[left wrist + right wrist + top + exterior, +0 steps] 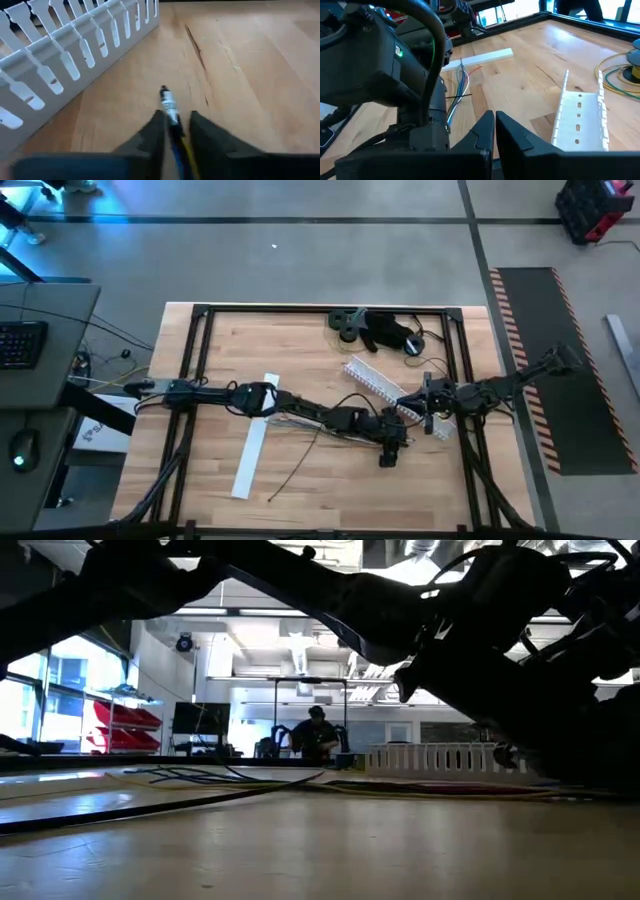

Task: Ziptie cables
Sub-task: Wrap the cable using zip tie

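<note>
The cables (pixel 305 420) lie as a slim bundle on the wooden table, running under my left arm; in the right wrist view their grey, blue and red strands (pixel 460 85) fan out. My left gripper (pixel 388 452) is low over the table's middle right and shut on the cables (pixel 172 117), beside the white comb-toothed rail (pixel 60 60). My right gripper (pixel 495 131) is shut with nothing between its fingers, next to the rail's (pixel 580 117) end near the table's right side. My left gripper pinches the cables near one end between its two fingers (pixel 152 137). Blue and yellow strands show in the gap. A black-and-white tipped end (pixel 167 100) sticks out past the fingertips, just over the table. The fingers lie along the cables, slanting low.
A flat white strip (pixel 255 442) lies on the left half of the table. One thin dark wire (pixel 300 470) lies loose toward the near edge. Black parts (pixel 380 330) and a yellow-green coil (pixel 620 75) sit at the far right. A person sits in the room beyond (pixel 318 735).
</note>
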Controlling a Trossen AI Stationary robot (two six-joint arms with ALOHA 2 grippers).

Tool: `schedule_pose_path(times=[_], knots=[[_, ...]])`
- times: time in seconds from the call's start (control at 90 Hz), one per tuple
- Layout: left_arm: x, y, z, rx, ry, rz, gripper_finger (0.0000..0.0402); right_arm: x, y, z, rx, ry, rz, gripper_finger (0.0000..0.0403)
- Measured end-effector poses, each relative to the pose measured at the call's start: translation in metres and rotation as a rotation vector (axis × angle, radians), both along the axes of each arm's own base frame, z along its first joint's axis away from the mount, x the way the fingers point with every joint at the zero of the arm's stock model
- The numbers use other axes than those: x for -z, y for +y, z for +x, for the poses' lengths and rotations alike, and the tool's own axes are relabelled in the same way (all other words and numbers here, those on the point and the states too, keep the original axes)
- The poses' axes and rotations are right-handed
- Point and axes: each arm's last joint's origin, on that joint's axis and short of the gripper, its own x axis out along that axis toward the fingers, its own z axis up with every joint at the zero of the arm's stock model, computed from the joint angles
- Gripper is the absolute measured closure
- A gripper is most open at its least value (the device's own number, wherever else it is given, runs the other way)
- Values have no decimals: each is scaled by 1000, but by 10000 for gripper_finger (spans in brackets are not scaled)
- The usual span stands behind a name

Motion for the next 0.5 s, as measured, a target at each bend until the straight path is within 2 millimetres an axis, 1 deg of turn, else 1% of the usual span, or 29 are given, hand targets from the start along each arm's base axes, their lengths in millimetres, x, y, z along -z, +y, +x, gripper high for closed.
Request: schedule_pose_path(times=[0.056,0.2,0.256,0.389,0.467,0.5], knots=[[-8,-3,-1,4,-7,10,389,0,0,0,-1,0,0,403],[-39,-15,-8,44,5,43,397,0,0,0,-1,0,0,403],[-57,-22,-11,69,-15,53,398,0,0,0,-1,0,0,403],[-115,-42,-19,104,-148,80,400,0,0,0,0,0,0,403],[-140,-54,-25,105,-214,119,400,0,0,0,0,0,0,403],[-148,-59,-29,106,-226,145,400,0,0,0,-1,0,0,403]])
